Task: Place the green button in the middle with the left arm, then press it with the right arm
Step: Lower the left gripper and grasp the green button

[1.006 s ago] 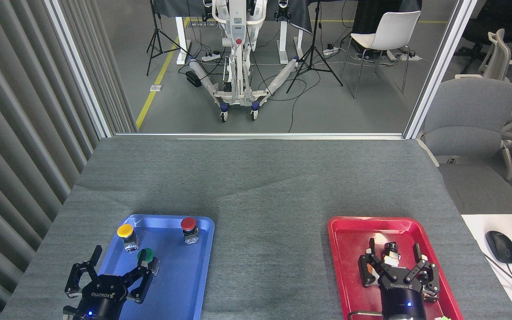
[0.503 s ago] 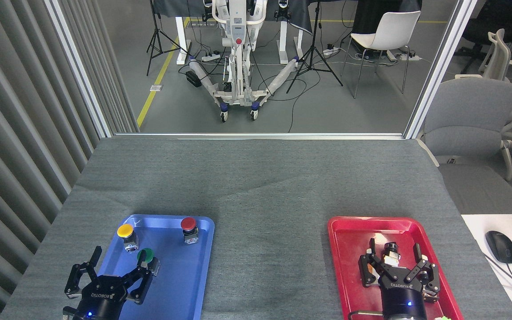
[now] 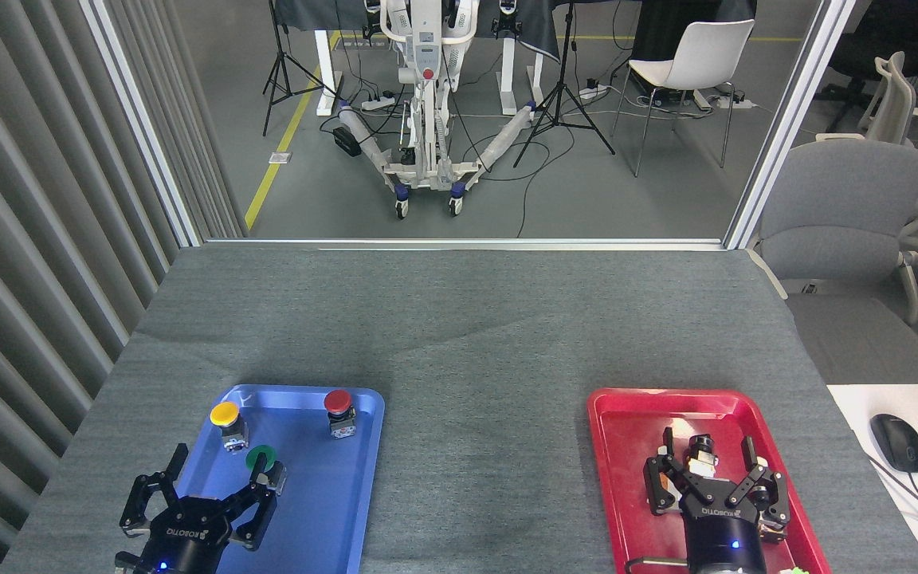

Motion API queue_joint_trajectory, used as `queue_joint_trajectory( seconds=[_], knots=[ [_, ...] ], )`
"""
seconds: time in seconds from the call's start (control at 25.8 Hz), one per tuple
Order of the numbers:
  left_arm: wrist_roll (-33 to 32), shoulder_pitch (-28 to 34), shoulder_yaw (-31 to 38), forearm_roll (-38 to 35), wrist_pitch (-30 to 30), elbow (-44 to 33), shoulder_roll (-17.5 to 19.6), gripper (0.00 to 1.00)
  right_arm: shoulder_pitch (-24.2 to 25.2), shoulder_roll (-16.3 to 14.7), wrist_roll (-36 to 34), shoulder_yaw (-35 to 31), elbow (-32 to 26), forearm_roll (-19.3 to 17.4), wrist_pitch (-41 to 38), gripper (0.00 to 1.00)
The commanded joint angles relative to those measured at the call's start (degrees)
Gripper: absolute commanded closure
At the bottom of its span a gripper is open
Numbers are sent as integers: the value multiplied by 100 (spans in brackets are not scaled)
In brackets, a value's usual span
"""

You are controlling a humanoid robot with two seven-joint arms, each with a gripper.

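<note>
With my left tool spread wide at lower left, I should centre its fingers round the green button before closing.

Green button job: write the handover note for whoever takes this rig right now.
Left gripper: open, low over the near end of the blue tray, holding nothing; its right finger sits right beside the green button.
Right gripper: open, over the red tray, fingers either side of a small black and white part; not holding it.
Green button: in the blue tray, near the yellow button and red button.
Middle of the grey tablecloth: bare.
Done: nothing yet.
Left: grasp the green button, set it in the middle, press it with the right gripper.
</note>
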Motion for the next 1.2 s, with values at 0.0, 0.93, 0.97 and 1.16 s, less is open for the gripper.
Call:
queue_joint_trajectory(
  seconds=[0.0, 0.93, 0.97, 1.16],
  knots=[
    [-48, 9, 4, 31, -119, -32, -9, 0, 0, 0, -1, 7, 2, 0, 1, 0],
    [-4, 18, 48, 295, -603, -217, -53, 0, 9, 0, -1, 7, 11, 9, 1, 0],
    [-4, 18, 39, 295, -603, -217, -44, 0, 9, 9, -1, 7, 19, 9, 1, 0],
    [-57, -17, 39, 286, -603, -138, -35, 0, 9, 0, -1, 7, 19, 9, 1, 0]
  ],
)
